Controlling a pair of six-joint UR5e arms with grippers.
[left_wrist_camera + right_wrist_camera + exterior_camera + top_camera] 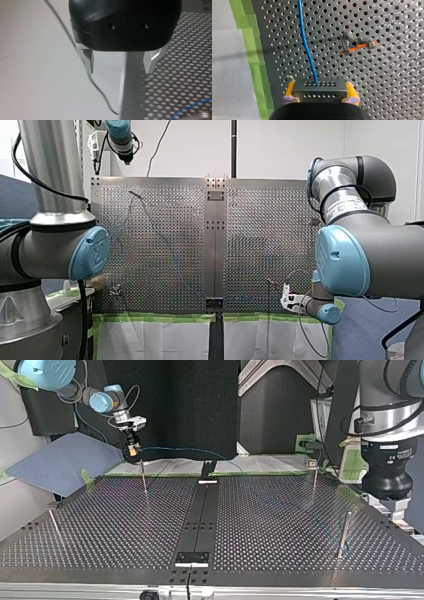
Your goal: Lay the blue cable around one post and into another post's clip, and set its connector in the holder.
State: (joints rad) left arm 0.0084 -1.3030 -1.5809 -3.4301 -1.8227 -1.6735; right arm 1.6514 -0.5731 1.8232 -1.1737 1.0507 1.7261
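The blue cable (306, 45) runs from its connector (319, 93), pinched between the yellow pads of the right gripper (320, 86) just inside the table's (387, 82) green-taped edge (253, 55) beside a clip post (354, 45), while the left gripper (118, 65) hangs spread, holding nothing, over another edge.

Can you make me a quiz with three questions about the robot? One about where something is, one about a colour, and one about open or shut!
1. Where is the dark rectangular connector? A on the floor; B between my right gripper's yellow pads; C in a person's hand.
2. What colour is the thin cable leaving it? A red; B green; C blue.
3. How are my left gripper's metal fingers? A open, holding nothing; B shut tight; C shut on a ball.
Answers: 1 B, the pads clamp its two sides. 2 C, the right wrist view shows it blue. 3 A, a wide gap parts them.
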